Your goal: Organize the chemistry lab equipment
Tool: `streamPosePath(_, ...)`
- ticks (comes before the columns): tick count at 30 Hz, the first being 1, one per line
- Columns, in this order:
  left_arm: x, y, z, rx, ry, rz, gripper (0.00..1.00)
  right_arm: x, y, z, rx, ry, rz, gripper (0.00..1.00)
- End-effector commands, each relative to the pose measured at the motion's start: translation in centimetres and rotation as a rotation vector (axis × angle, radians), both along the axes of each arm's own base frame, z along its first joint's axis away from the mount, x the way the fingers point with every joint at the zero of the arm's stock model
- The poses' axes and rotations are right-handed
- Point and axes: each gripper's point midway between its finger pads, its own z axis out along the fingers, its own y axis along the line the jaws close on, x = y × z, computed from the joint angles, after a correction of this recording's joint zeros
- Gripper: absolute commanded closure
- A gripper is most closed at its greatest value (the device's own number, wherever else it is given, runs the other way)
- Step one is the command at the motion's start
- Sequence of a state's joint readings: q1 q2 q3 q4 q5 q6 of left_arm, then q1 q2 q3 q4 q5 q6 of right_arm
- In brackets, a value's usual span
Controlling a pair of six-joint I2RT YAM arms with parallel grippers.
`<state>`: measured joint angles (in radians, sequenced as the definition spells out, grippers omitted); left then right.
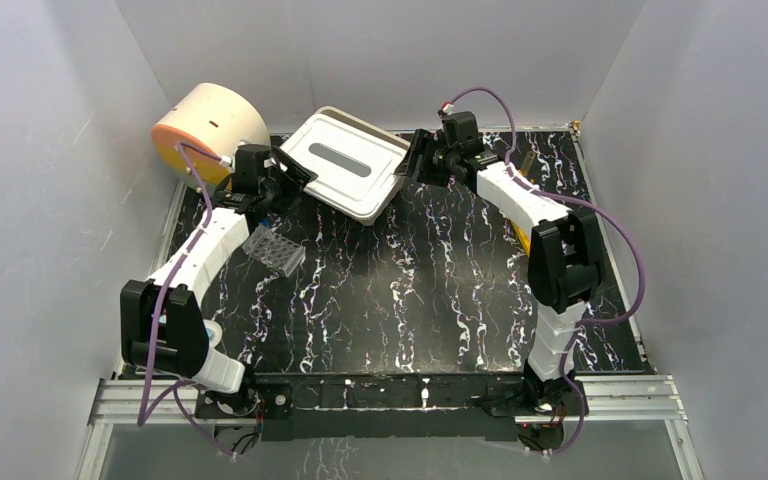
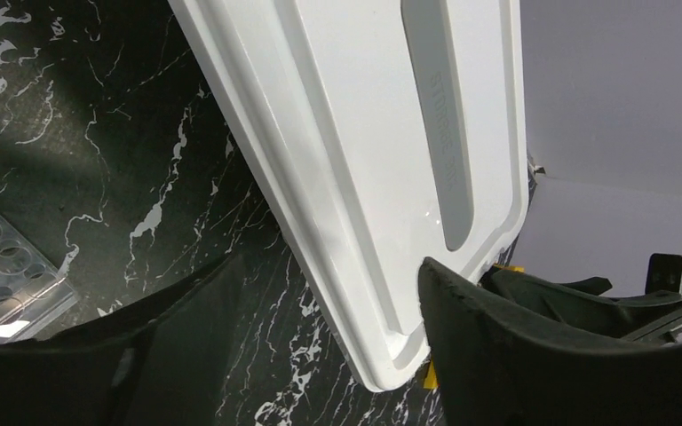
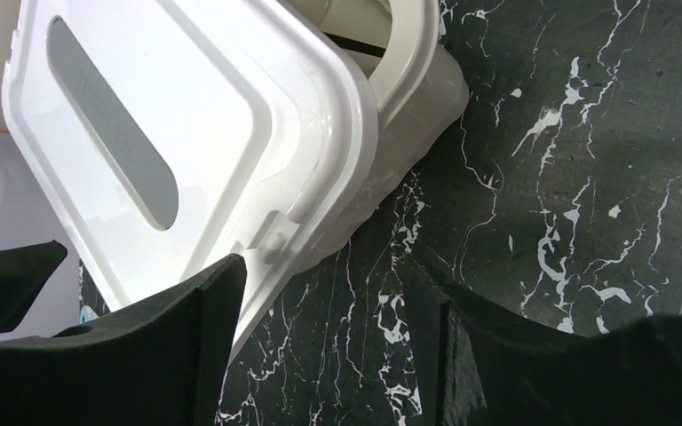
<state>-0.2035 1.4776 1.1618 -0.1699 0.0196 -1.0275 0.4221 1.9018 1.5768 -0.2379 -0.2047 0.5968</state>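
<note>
A white storage box (image 1: 384,203) stands at the back middle with its white lid (image 1: 345,160) lying askew on it. My left gripper (image 1: 285,175) is open at the lid's left corner; in the left wrist view (image 2: 329,266) the lid (image 2: 364,133) corner lies between the spread jaws. My right gripper (image 1: 415,160) is open at the lid's right edge; in the right wrist view (image 3: 330,271) one finger overlaps the lid (image 3: 186,106) and the other is over the table. The box rim (image 3: 417,53) shows under the lid. A clear tube rack (image 1: 275,250) lies beside the left arm. The small lab items are not all hidden.
The big cream cylinder with an orange face (image 1: 205,125) stands at the back left, close behind the left gripper. The rack also shows in the left wrist view (image 2: 0,275). A small yellow thing (image 1: 520,238) peeks out under the right arm. White walls enclose the black marbled table (image 1: 390,300).
</note>
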Motion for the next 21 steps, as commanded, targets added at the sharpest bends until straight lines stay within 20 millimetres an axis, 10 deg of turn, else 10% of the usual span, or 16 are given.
streamPosePath(1,0.2,0.7,0.0,0.036,-0.034,-0.011,0.38,1.5,0.3,2.3,0.003,-0.064,-0.016,0.28)
streamPosePath(13,2.0,0.0,-1.2,0.053,-0.056,-0.068,0.79,2.4,0.3,0.9,-0.009,-0.015,-0.057,0.37)
streamPosePath(21,3.4,-0.4,-1.0,0.079,-0.071,-0.104,0.82,2.9,-0.5,0.2,-0.036,-0.003,-0.120,0.40)
